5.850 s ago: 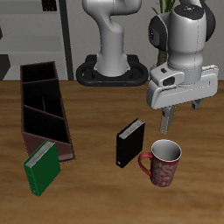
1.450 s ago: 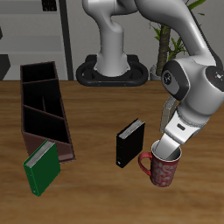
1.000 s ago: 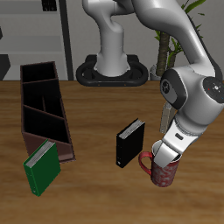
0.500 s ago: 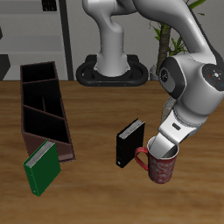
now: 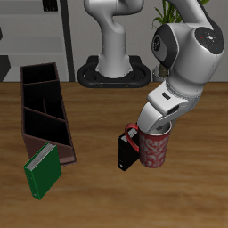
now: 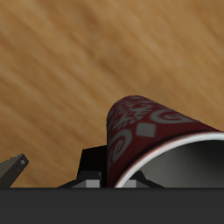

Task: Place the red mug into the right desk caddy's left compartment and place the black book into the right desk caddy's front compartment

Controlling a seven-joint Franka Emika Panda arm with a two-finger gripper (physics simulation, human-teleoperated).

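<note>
Counter [image 5: 98, 191]: brown wood-grain surface carrying every item listed below.

Right desk caddy [image 5: 41, 111]: long, narrow maroon-brown organiser near one side of the counter, well apart from the mug. Inner dividers split it into several sections; the left compartment [image 5: 40, 113], bounded by a slanted divider, appears empty. A green book [image 5: 42, 169] leans at the caddy's end nearest the front edge.

Hand [image 5: 157, 126]: pinching the red mug at its rim, at the end of a bulky white arm. The exterior view shows the mug hanging beneath it; the wrist view shows the rim and grey interior right against the hand's body.

Red mug [image 5: 153, 147]: red with a pale swirl pattern, seemingly lifted just clear of the counter, directly below the hand and roughly upright. It sits just beside the black book, its handle side toward the book; contact between them cannot be ruled out.

Black book [image 5: 128, 150]: small thick hardcover standing upright, partly hidden by the mug, between mug and caddy.

Handling note for the current step, judged as carrying the mug to the caddy: raise it higher before travelling, so its base passes over the book and the caddy wall. Keep it upright, centre it over the left compartment, then lower straight down, clear of the slanted divider.
</note>
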